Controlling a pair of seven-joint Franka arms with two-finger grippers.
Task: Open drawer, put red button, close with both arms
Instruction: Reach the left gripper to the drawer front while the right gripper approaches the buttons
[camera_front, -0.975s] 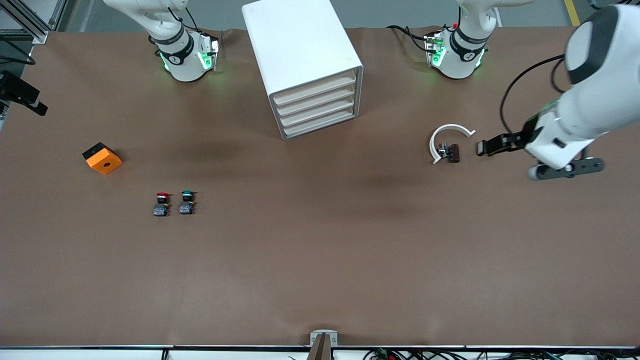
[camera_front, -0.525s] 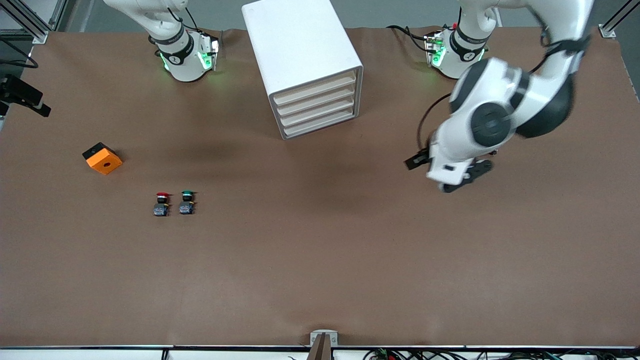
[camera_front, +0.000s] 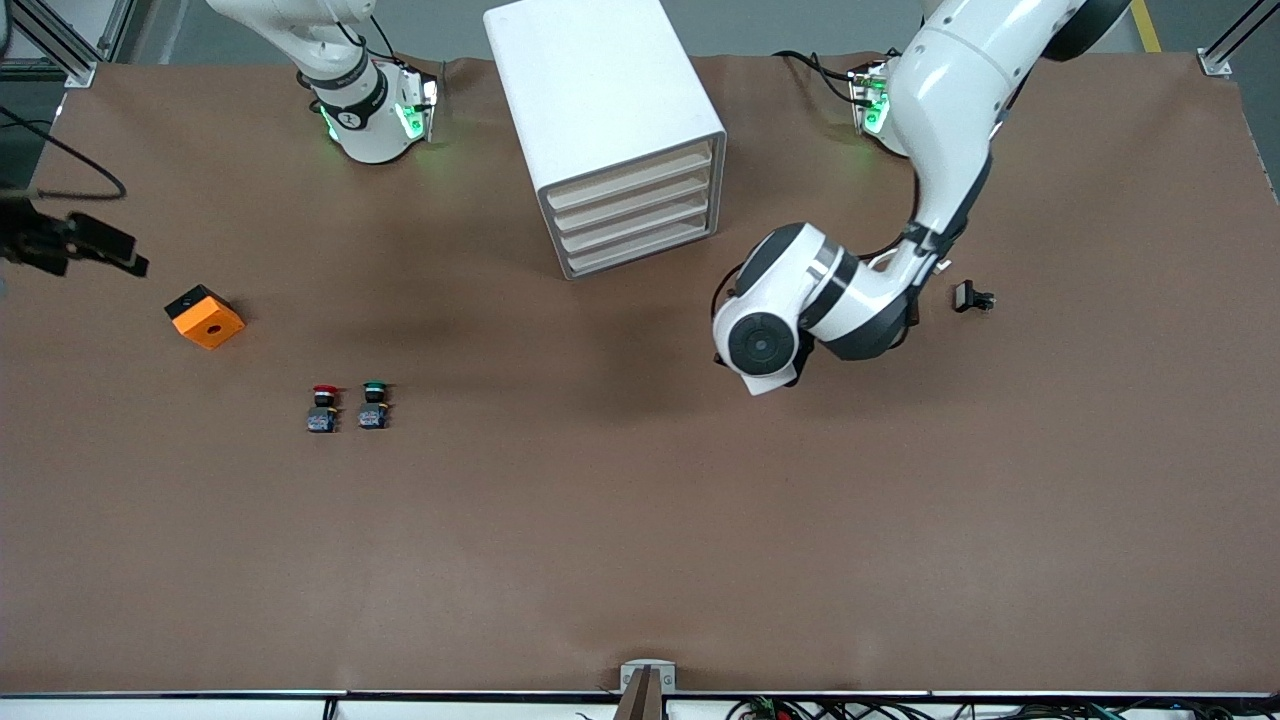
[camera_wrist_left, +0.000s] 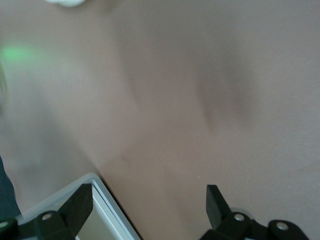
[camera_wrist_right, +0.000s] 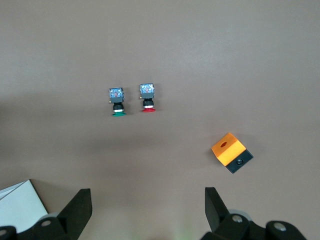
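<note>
The red button (camera_front: 322, 407) stands on the brown table beside the green-capped button (camera_front: 374, 404), toward the right arm's end; it also shows in the right wrist view (camera_wrist_right: 147, 96). The white drawer cabinet (camera_front: 610, 120) stands between the arm bases, its drawers (camera_front: 635, 215) all shut. My left gripper (camera_wrist_left: 147, 207) is open and empty over bare table by a cabinet corner (camera_wrist_left: 102, 195); in the front view it is hidden under the left arm's wrist (camera_front: 770, 340). My right gripper (camera_wrist_right: 147, 202) is open and empty, high over the table, well apart from the buttons.
An orange box (camera_front: 204, 316) lies farther from the front camera than the buttons, toward the right arm's end, and shows in the right wrist view (camera_wrist_right: 230, 151). A small black part (camera_front: 972, 297) lies on the table by the left arm. Black hardware with a cable (camera_front: 90, 248) shows at the front view's edge.
The left arm has swung from its end of the table toward the cabinet and now covers the white ring. The black hardware at the edge has shifted nearer to the front camera.
</note>
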